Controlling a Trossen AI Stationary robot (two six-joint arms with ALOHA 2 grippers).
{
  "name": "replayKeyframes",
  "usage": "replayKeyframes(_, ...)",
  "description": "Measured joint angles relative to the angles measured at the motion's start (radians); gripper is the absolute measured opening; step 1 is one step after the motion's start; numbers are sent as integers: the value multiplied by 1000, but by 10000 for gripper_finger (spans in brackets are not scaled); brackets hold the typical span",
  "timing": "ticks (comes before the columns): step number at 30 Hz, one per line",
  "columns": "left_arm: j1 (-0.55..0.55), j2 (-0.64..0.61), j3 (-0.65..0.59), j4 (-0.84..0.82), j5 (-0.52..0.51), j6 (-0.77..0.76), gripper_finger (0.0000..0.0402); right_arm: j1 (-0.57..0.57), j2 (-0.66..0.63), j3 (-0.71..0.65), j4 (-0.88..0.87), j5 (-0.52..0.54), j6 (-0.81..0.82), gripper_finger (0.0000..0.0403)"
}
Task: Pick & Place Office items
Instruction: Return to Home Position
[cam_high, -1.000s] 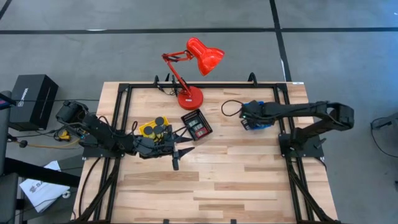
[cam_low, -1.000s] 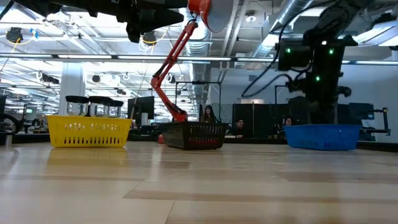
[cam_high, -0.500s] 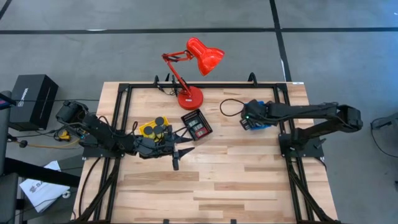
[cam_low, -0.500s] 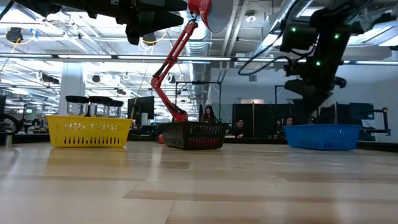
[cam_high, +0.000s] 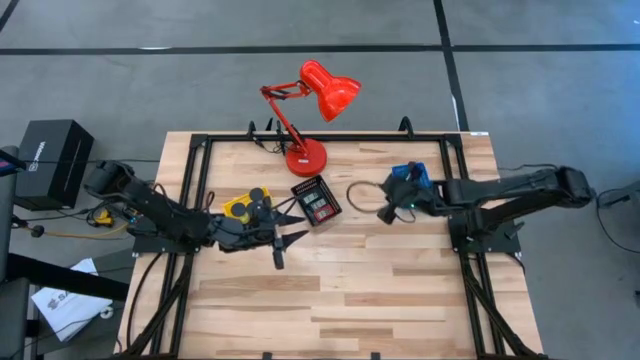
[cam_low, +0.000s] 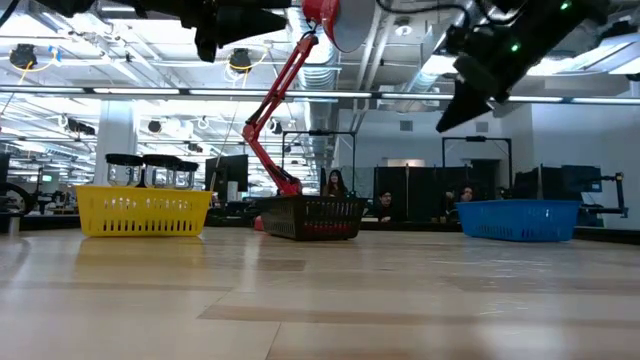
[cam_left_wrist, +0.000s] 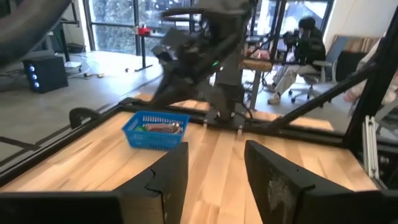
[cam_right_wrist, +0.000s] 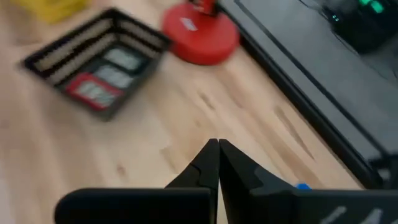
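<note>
progress: close to done, by my read. Every office item you can see sits in a tray; none shows loose on the table (cam_high: 350, 290).
yellow tray (cam_high: 230, 208): clear jars with black lids (cam_high: 258, 206) inside.
black tray (cam_high: 297, 187): red rectangular piece (cam_right_wrist: 92, 93) inside, with a grey-faced piece next to it.
blue tray (cam_left_wrist: 152, 138): a few small items inside, too small to tell apart.
left to do: as far as you can judge from this, only parking both arms.
left claw (cam_left_wrist: 214, 152): partly open and holding nothing. It is raised off the table just beside the yellow tray and aimed across at the blue tray.
right claw (cam_right_wrist: 217, 144): pinched together and holding nothing. It is raised off the table between the black tray and the blue tray, with the arm stretched out nearly flat from its base.
lamp (cam_high: 305, 155): behind the black tray, apart from both arms.
</note>
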Motion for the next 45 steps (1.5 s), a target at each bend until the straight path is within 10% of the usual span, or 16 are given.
replayKeyframes(15, 0, -242, 0, -221, 0, 0, 70, 263, 10, 0, 67, -24, -169, 0)
replayKeyframes(22, 0, -321, 0, -229, 0, -1, 66, 257, 31, -1, 105, -22, -413, 0)
replayKeyframes(31, -5, -421, 0, -420, -23, 95, 66, 184, 33, -2, 281, -83, -317, 0)
replayKeyframes(45, -6, -742, -56, -736, -111, -5, 66, 242, -335, -187, 341, -187, -268, 0)
